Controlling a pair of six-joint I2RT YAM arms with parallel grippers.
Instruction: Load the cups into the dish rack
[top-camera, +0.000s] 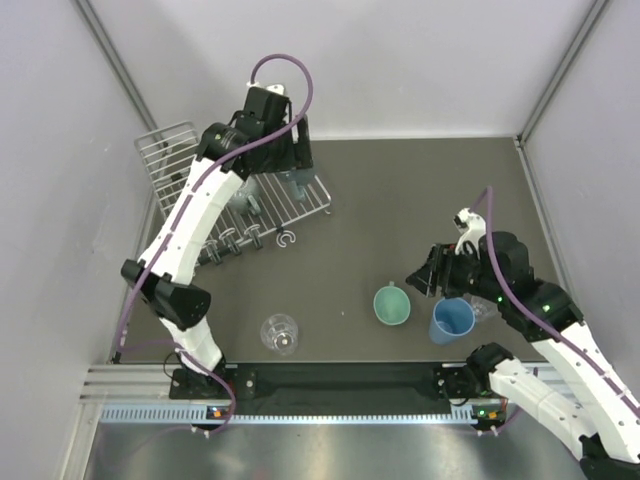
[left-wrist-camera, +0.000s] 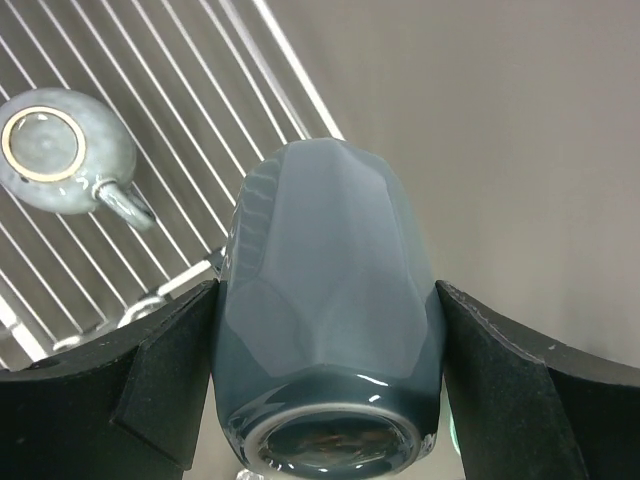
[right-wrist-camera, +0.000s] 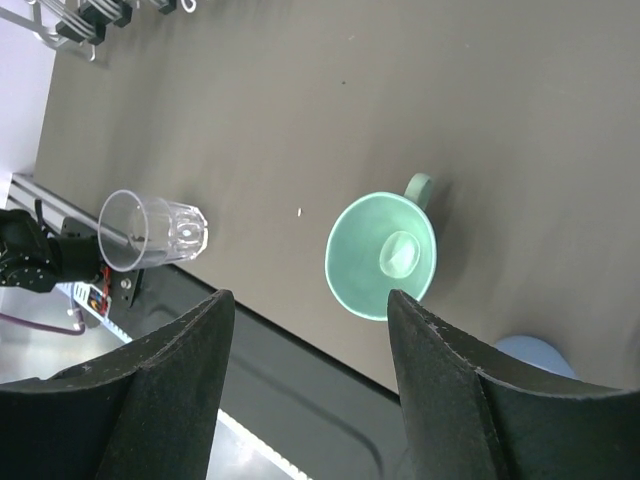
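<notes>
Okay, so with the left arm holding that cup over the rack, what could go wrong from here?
1. The dark teal cup in the left tool hangs at the edge of the dish rack; released here, it may tip onto the table.
2. The grey mug lies close by on the rack and could get knocked.
3. The right tool is open over the mint-green mug, with the blue tumbler alongside; lowering might bump it.
</notes>
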